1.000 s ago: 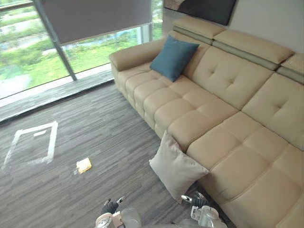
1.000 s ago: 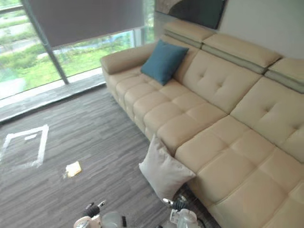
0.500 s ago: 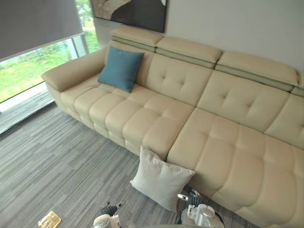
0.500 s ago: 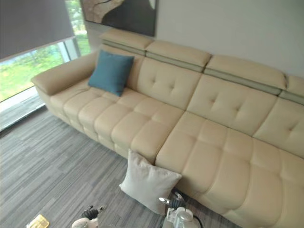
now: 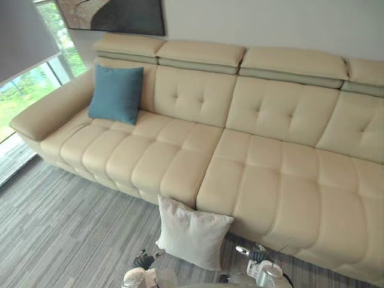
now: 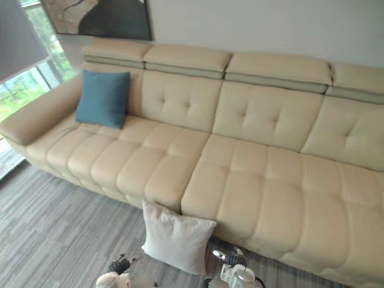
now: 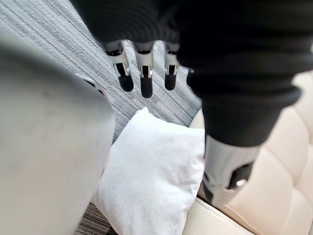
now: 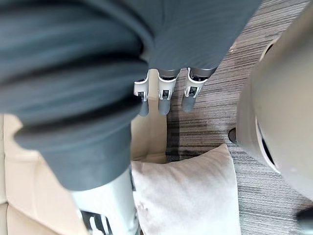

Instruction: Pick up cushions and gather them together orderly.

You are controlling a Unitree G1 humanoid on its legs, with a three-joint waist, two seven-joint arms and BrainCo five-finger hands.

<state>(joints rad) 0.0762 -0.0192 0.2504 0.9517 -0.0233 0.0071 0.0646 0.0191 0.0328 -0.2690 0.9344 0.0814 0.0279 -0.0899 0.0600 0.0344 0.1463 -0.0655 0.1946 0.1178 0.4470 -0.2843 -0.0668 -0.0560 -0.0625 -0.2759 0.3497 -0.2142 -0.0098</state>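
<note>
From the head camera, a long beige tufted sofa stands against the wall under a dark framed picture, with a window past its left end. A blue cushion sits upright on the seat at the sofa's left end, leaning on the backrest just beside the armrest. A pale grey cushion stands on the grey striped carpet, tilted back against the sofa's front edge near the middle, well apart from the blue one. The left hand and the right hand hang low at the bottom edge, one on either side of the pale grey cushion, neither touching it. In the left wrist view, the left hand's fingers hang straight and relaxed, holding nothing, above the carpet; the pale grey cushion lies past them against the sofa's front. In the right wrist view, the right hand's fingers are likewise straight and empty, with the pale grey cushion's corner below them against the sofa's base.
</note>
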